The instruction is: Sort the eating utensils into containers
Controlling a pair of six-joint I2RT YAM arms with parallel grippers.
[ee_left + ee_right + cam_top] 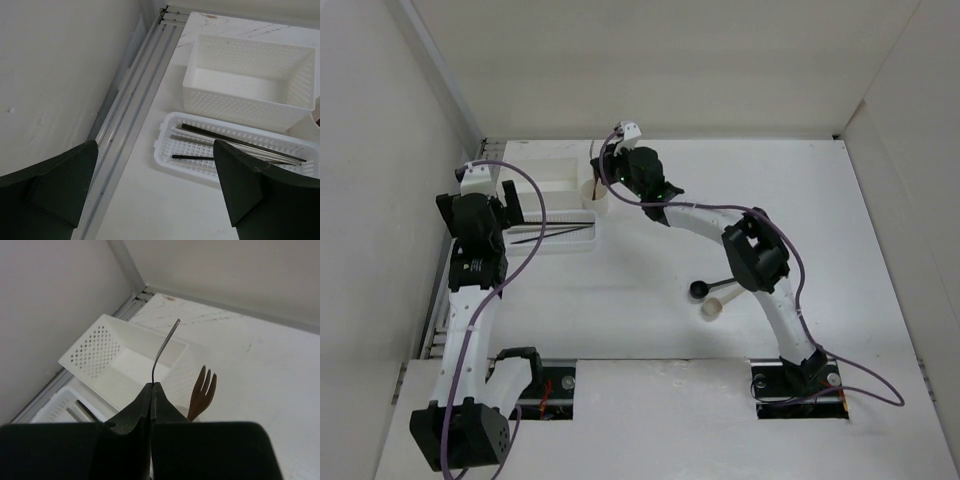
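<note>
Grey metal utensil (162, 352), thin and curved, pinched between the closed right fingers (151, 390) above cup (597, 195), near far edge of counter (820, 250). Brown fork (202, 392) stands in cup. Left fingers (510, 205) spread wide, empty, over tray (167, 122) holding chopsticks (235, 142), far left corner; box (240, 100) just beyond. Black spoon (700, 290) and beige spoon (712, 308) lie mid-counter.

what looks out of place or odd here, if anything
Two spoons lie loose on the table, outside every container: a black spoon and a beige spoon beside the right arm. The box is empty. The right tool is shut on a thin grey utensil. Nothing looks spilled or damaged.
</note>
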